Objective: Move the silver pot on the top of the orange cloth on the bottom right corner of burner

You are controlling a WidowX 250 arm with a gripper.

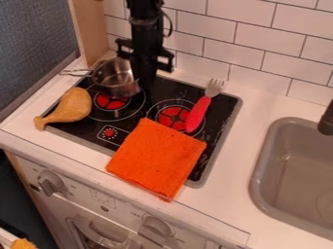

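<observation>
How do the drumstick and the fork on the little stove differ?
The drumstick is tan all over; the fork has a red handle and silvery tines.
The drumstick is plump at one end, while the fork is slim.
The drumstick's thick end points toward the back wall; the fork's tines do.
Both lie partly on the black cooktop.

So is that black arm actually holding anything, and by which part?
I can't tell: the gripper is by the rim of the silver pot, on the side away from the handle, but a hold isn't clear.
</observation>
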